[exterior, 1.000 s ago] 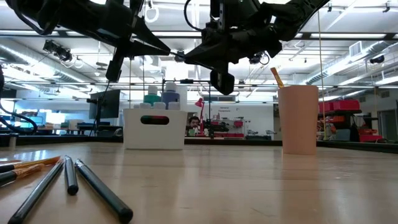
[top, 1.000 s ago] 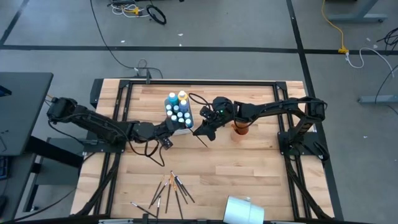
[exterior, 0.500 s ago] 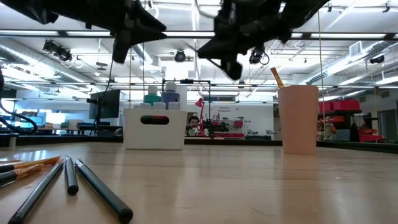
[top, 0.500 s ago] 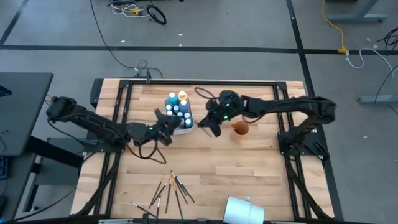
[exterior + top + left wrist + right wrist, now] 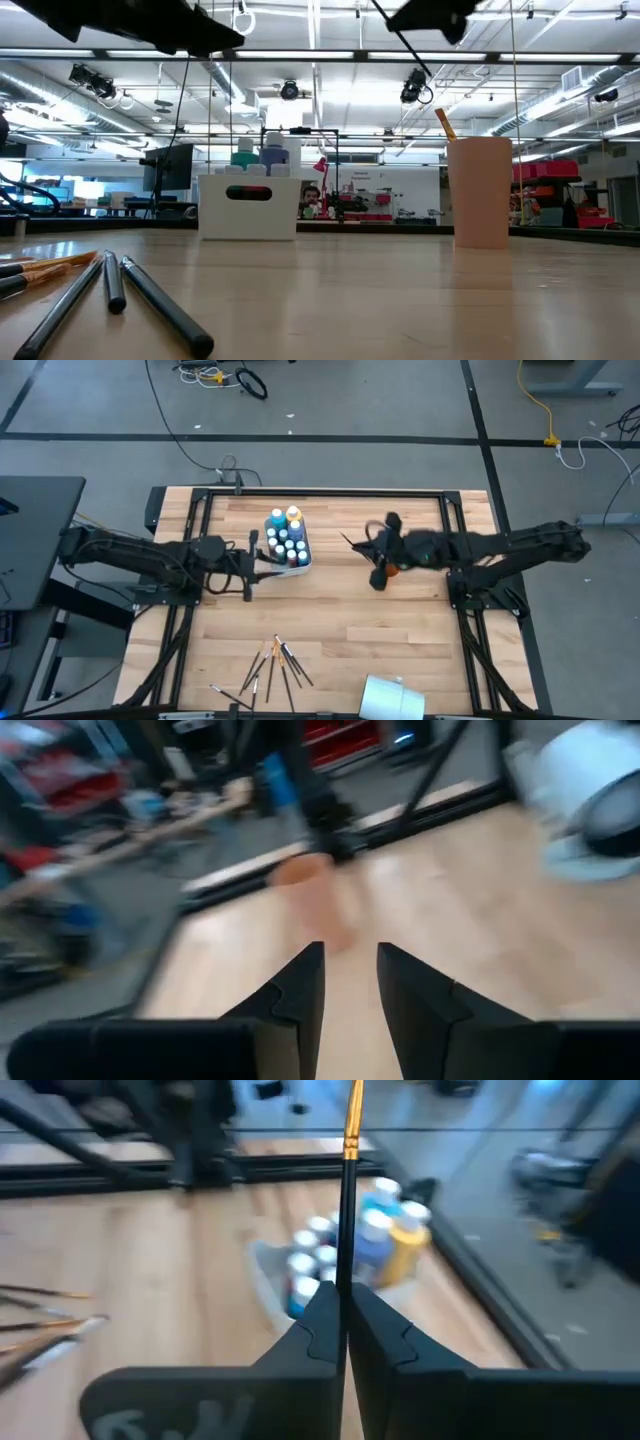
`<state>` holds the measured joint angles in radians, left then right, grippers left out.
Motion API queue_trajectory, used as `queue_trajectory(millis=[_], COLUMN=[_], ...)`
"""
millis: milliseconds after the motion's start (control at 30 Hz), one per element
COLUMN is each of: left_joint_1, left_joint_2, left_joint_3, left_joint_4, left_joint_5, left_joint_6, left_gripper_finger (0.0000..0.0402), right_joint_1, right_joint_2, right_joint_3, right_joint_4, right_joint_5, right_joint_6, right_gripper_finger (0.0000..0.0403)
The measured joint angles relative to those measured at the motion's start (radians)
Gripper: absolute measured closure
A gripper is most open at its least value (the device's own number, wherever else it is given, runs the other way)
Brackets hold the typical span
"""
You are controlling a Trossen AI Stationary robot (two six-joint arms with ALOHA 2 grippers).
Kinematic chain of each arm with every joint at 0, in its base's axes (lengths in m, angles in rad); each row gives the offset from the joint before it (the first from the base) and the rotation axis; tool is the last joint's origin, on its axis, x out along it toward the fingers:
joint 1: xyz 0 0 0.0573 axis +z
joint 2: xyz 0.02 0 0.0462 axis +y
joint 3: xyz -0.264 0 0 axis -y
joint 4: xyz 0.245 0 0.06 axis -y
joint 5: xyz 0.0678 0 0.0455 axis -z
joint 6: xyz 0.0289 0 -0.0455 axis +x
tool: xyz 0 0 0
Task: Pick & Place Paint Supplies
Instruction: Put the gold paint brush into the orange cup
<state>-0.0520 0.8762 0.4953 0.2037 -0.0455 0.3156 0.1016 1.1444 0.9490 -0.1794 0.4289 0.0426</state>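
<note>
Now the right hand (image 5: 343,1312), clamped on a brush (image 5: 349,1200), hovers over the cup (image 5: 389,567) at three o'clock from the bottle caddy (image 5: 288,543); lower it vertically (handle-first). Left hand (image 5: 350,982) gapes empty.

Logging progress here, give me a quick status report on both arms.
Right gripper shut on a brush, above the cup. Left gripper open, empty, beside the bottle caddy. Path clear.

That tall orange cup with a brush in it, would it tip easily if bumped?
Probably. The cup looks tall and narrow, standing upright on the smooth wooden table. It seems light, and the brush leaning out of it could lever it over.
</note>
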Motion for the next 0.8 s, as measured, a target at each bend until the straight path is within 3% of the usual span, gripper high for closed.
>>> queue_trajectory(millis=[67,167,433,800], left_joint_1=[0.017,0.030,0.030,0.030], left_joint_2=[-0.001,0.000,0.000,0.001], left_joint_3=[0.000,0.000,0.000,0.000], left_joint_4=[-0.002,-0.005,-0.004,-0.005], left_joint_5=[0.098,0.172,0.151,0.117], left_joint_6=[-0.054,-0.097,-0.095,-0.096], left_gripper_finger=[0.0299,0.0299,0.0299,0.0299], right_joint_1=[0.038,0.061,0.070,0.069], right_joint_2=[-0.034,-0.086,-0.190,-0.224], right_joint_3=[-0.075,-0.201,-0.455,-0.586], right_joint_4=[0.045,0.149,0.436,0.456], right_joint_5=[0.091,0.106,0.107,0.210], right_joint_6=[0.011,0.043,0.025,-0.018], right_gripper_finger=[0.0395,0.0395,0.0396,0.0393])
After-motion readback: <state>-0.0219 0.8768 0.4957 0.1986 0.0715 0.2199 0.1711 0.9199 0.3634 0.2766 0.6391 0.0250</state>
